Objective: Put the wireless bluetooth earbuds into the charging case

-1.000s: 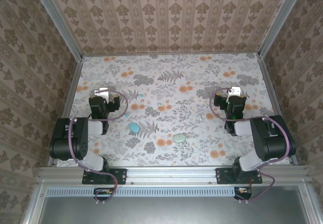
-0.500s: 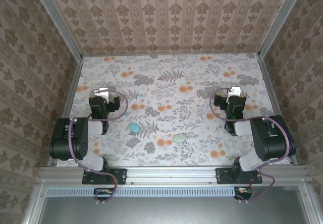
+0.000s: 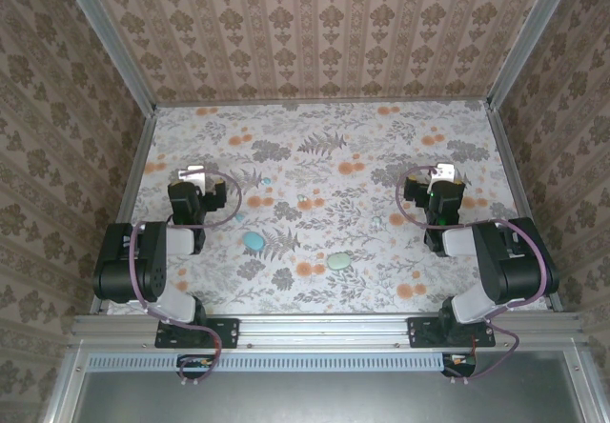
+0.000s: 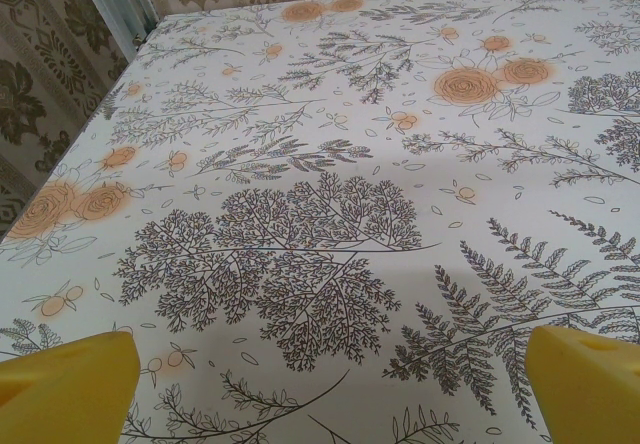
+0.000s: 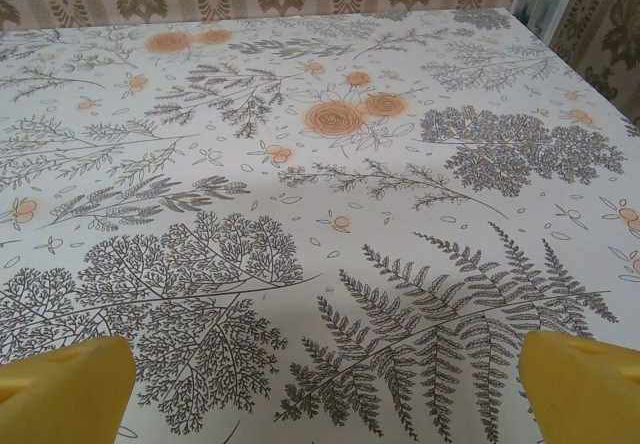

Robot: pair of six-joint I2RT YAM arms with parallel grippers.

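A light blue oval case (image 3: 254,241) lies on the flowered table (image 3: 324,156) left of centre. A pale green oval case (image 3: 339,262) lies nearer the front, about centre. A small teal bit (image 3: 241,217) and a small greenish bit (image 3: 303,198) lie close by, too small to tell whether they are the earbuds. My left gripper (image 3: 193,172) rests folded back at the left, well left of the blue case. It is open in the left wrist view (image 4: 330,389), with bare table between the yellow fingertips (image 4: 65,389). My right gripper (image 3: 444,171) (image 5: 325,389) is open too, right of both cases.
Patterned walls with aluminium posts (image 3: 133,70) close the table on three sides. Both arm bases (image 3: 195,332) sit on the rail at the near edge. Purple cables (image 3: 229,215) loop beside each wrist.
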